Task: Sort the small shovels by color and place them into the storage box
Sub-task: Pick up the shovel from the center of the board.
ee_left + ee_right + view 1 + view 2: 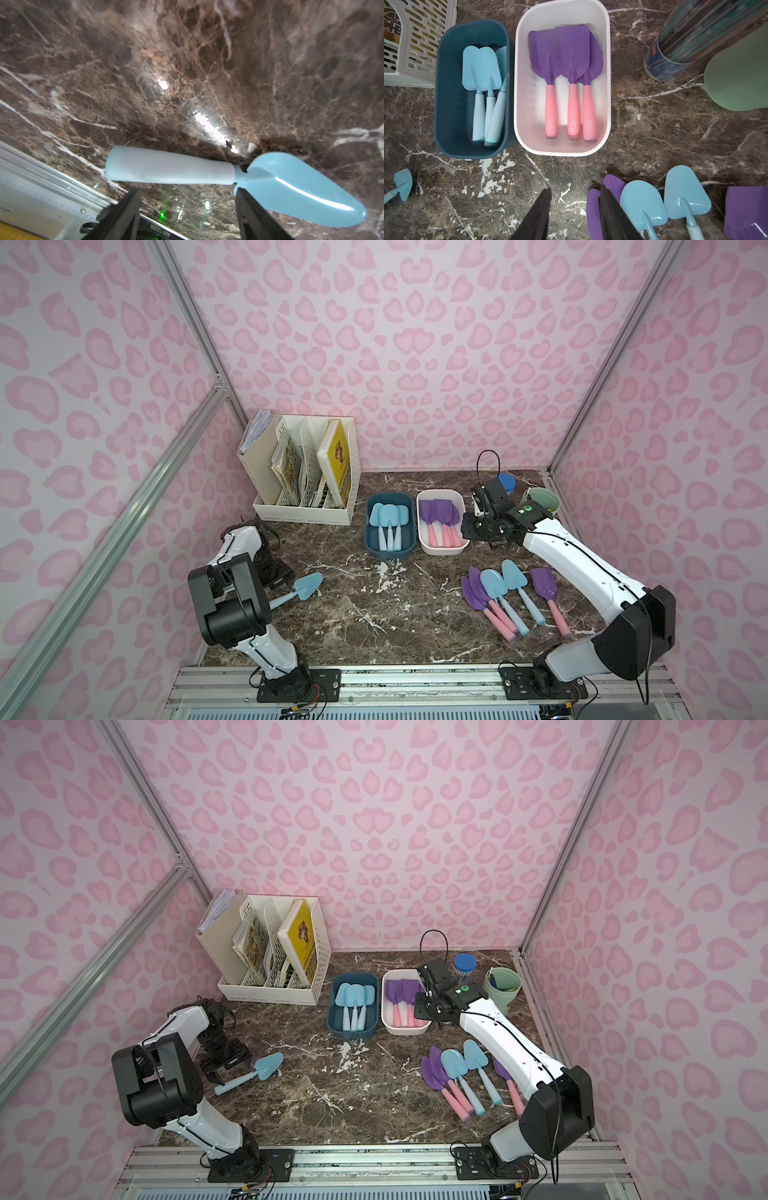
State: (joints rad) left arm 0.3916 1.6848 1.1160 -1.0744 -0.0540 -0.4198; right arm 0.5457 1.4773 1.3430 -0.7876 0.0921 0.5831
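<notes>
Found left gripper (187,191), lower left of both top views, jaws apart and empty, just above lone blue shovel (207,170) lying flat on veined marble-look tabletop (187,72): matte tapered handle, glossy pointed blade. Judged pickup pending, needing jaws set across handle, closed, then carry to dark blue box (390,555). Noted right gripper (576,191) likewise apart, empty, just right of white box (442,551); five loose shovels (492,583) lower right.

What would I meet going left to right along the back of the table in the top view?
File rack → dark blue box → white box → blue-capped tube → green cup.
</notes>
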